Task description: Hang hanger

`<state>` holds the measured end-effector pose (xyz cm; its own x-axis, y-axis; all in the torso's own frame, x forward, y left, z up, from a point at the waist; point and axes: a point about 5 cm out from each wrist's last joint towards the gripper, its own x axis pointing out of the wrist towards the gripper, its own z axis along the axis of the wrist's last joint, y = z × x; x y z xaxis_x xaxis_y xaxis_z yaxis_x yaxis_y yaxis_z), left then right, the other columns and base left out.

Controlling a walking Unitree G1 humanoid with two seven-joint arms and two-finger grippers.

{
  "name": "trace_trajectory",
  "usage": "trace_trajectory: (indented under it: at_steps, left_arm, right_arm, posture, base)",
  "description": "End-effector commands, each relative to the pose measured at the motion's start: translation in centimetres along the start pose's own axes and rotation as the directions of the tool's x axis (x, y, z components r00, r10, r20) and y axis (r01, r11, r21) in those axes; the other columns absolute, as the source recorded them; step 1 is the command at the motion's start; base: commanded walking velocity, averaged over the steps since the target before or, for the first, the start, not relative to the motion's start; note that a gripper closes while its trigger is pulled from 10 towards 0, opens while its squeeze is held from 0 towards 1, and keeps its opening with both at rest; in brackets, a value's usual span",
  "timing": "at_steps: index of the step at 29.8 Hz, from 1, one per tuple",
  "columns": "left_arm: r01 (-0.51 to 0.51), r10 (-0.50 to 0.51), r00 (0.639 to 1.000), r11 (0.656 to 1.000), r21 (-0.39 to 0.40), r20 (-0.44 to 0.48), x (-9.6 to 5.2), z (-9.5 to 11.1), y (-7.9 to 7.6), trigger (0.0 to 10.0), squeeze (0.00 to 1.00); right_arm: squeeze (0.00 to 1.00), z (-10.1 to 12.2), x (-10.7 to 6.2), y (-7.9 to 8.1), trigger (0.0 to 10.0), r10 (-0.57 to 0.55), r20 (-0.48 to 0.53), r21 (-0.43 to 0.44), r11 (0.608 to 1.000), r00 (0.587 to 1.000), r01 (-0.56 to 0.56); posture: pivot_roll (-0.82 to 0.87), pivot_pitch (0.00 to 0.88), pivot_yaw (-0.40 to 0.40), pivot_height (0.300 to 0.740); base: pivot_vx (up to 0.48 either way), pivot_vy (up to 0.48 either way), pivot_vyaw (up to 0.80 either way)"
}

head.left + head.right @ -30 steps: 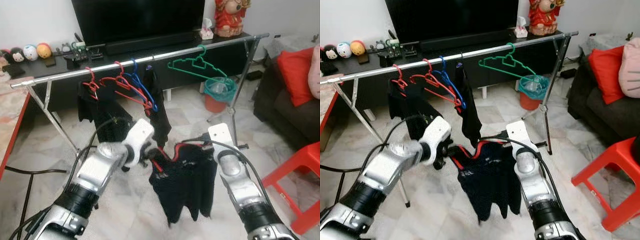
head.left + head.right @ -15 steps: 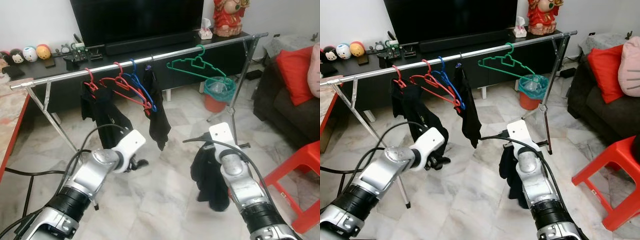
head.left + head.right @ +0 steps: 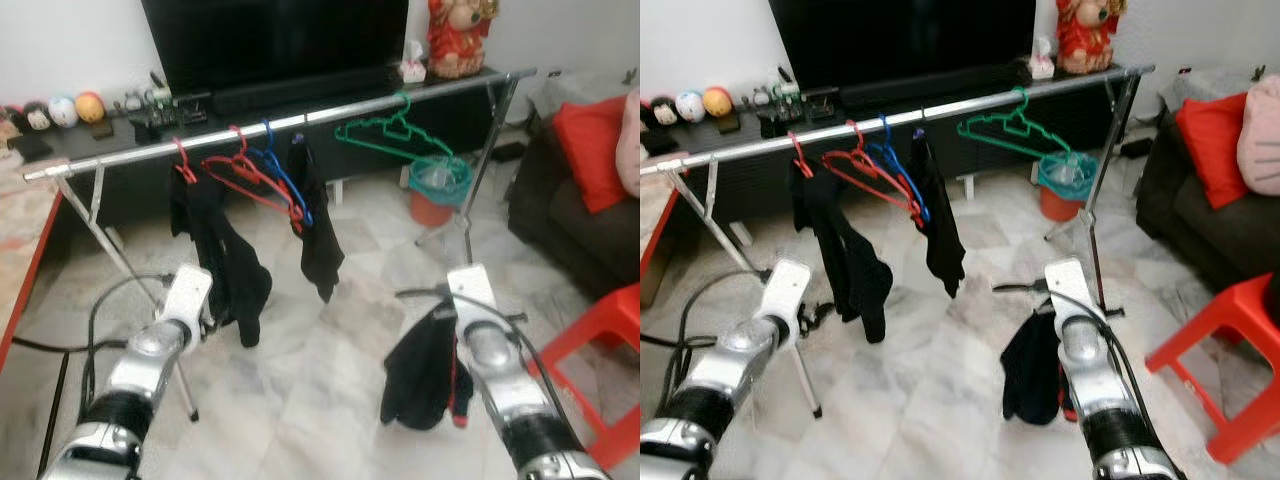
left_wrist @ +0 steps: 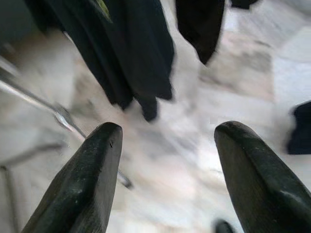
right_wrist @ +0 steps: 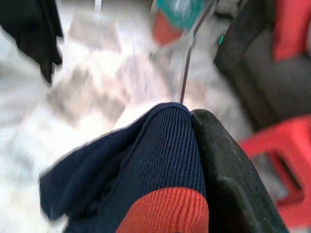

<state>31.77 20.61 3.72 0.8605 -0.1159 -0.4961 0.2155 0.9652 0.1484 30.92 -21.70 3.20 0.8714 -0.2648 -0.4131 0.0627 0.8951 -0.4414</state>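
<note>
Living room, clothes rail point(image 3: 330, 112) part-filled: dark garments hung. Right hand point(image 3: 450, 322) clenched on dark garment with red hanger point(image 3: 425, 370), unhung. Left hand point(image 4: 167, 160) released, empty.

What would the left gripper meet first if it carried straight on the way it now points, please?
Probably the dark clothes hanging from the rail; the open left gripper points at their lower ends, with marble floor beyond. Depth is uncertain.

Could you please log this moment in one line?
right pincer: shut on garment | left pincer: open, empty | rail: hangers, no new one
</note>
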Motion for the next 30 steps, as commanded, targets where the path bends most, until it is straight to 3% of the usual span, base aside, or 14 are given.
trace_trajectory:
  at_steps: [1,3,4,8,12,20,24,30]
  left_arm:
    - [-0.022,0.023,1.000,0.998,-0.065,0.012,-0.1,-0.2,0.6,10.0,0.00]
    - [-0.027,0.027,1.000,0.997,-0.077,0.008,0.0,-0.7,0.5,10.0,0.00]
    - [-0.040,0.038,0.999,0.995,-0.088,-0.023,-0.1,-1.7,0.5,10.0,0.00]
    - [-0.060,0.053,0.994,0.995,-0.074,-0.094,-0.3,-3.4,0.4,10.0,0.00]
    - [-0.063,0.055,0.994,0.995,-0.082,-0.096,-0.4,-3.8,0.5,10.0,0.00]
    - [-0.081,0.064,0.989,0.988,-0.128,-0.132,-1.4,-5.8,1.5,10.0,0.00]
    - [-0.112,0.085,0.976,0.985,-0.128,-0.201,-2.8,-8.3,2.7,10.0,0.00]
    - [-0.114,0.074,0.956,0.985,-0.127,-0.285,-3.9,-10.8,2.2,10.0,0.00]
  right_arm:
    - [0.00,-0.4,0.1,0.3,10.0,0.011,-0.004,0.034,0.999,1.000,-0.011]
    - [0.00,-1.5,0.0,0.6,10.0,0.016,-0.042,0.080,0.997,0.999,-0.012]
    - [0.00,-3.3,-0.4,0.9,10.0,0.017,-0.121,0.163,0.987,0.993,0.003]
    - [0.00,-6.1,-1.3,2.0,10.0,0.053,-0.210,0.290,0.957,0.976,0.010]
    - [0.00,-7.3,-1.9,2.7,10.0,0.074,-0.239,0.320,0.947,0.968,0.007]
    - [0.00,-8.0,-2.1,2.4,10.0,0.051,-0.235,0.342,0.939,0.971,0.033]
    - [0.00,-9.1,-2.7,2.4,10.0,0.040,-0.264,0.347,0.936,0.964,0.056]
    - [0.00,-11.3,-4.0,2.9,10.0,0.052,-0.309,0.382,0.921,0.950,0.074]
  posture:
    - [0.08,0.000,0.068,0.740]
    - [0.07,0.000,0.074,0.740]
    - [0.06,0.000,0.084,0.740]
    - [0.05,0.000,0.097,0.740]
    - [0.05,0.000,0.107,0.740]
    - [0.05,0.000,0.113,0.740]
    - [0.01,0.000,0.137,0.740]
    - [-0.02,0.000,0.140,0.740]
  base:
    - [0.000,0.000,0.00]
    - [0.000,0.000,0.00]
    - [0.000,0.000,0.00]
    - [0.000,0.000,0.00]
    - [0.000,0.000,0.00]
    - [0.000,0.000,0.00]
    - [0.000,0.000,0.00]
    - [0.000,0.000,-0.40]
